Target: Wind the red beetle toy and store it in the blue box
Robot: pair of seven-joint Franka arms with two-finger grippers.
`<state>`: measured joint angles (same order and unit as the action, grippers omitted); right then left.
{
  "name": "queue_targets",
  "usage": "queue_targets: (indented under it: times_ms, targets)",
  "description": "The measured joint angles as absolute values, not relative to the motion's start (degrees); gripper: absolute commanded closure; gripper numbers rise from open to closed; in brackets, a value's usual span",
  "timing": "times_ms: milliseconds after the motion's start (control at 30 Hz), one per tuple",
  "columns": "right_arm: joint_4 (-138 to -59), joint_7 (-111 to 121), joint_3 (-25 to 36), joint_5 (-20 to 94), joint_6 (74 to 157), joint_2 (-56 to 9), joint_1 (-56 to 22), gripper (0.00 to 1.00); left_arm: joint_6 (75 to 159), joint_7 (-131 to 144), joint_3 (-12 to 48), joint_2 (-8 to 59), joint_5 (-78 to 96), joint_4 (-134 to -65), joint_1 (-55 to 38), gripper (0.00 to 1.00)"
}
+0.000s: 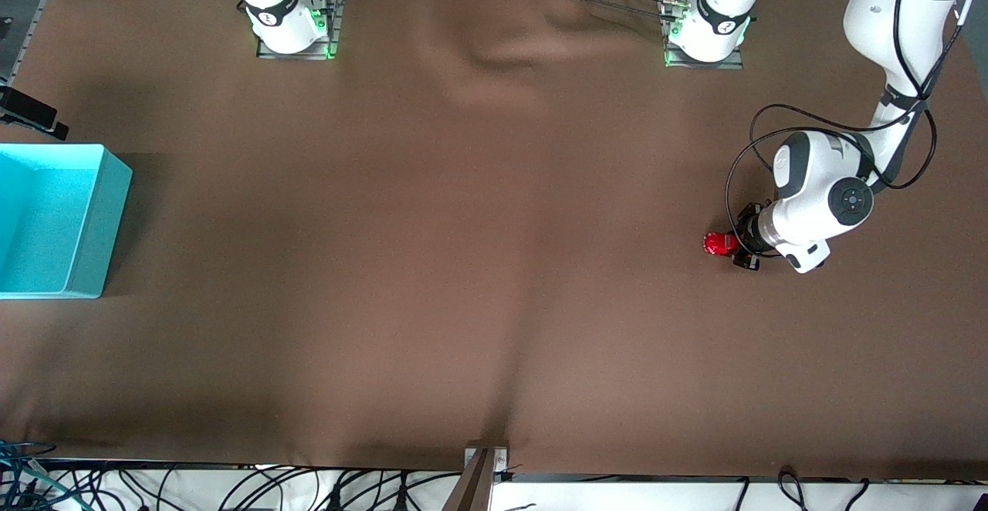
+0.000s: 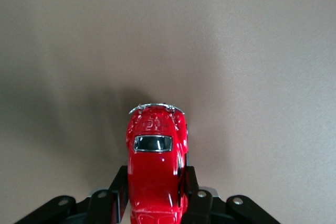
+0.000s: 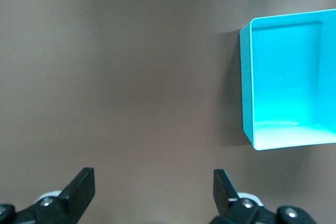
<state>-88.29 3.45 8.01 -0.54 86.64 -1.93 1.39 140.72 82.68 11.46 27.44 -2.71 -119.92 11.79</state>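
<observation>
The red beetle toy (image 1: 720,244) is a tiny glossy red car at the left arm's end of the table, low at the brown cloth. My left gripper (image 1: 733,246) reaches in level with the table and is shut on the toy's sides. In the left wrist view the toy (image 2: 155,145) sits between the two black fingers (image 2: 116,192) of my left gripper (image 2: 155,184), its chrome bumper pointing away. The blue box (image 1: 100,218) stands open and empty at the right arm's end. My right gripper (image 3: 153,178) is open and empty high over the cloth beside the box (image 3: 247,93).
A brown cloth (image 1: 463,225) with soft folds covers the whole table. The black object (image 1: 27,113) by the table edge in the front view is a finger of my right gripper. Cables hang below the table's near edge (image 1: 309,488).
</observation>
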Motion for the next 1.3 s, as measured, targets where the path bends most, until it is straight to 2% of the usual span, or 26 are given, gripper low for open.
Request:
queue_targets:
  times_ms: [300, 801, 1301]
  targets:
    - [-88.3, 3.4, 8.0, -0.5, 86.6, -1.9, 1.4, 0.0, 140.9, 89.7, 12.3, 27.3, -2.7, -117.9, 10.6, 1.0]
    - [-88.3, 3.4, 8.0, -0.5, 86.6, -1.9, 1.4, 0.0, 140.9, 102.1, 14.5, 27.5, -2.7, -115.6, 2.2, 1.0]
    - [-88.3, 3.4, 8.0, -0.5, 86.6, -1.9, 1.4, 0.0, 140.6, 106.9, 14.6, 33.8, -2.4, -110.2, -1.0, 1.0]
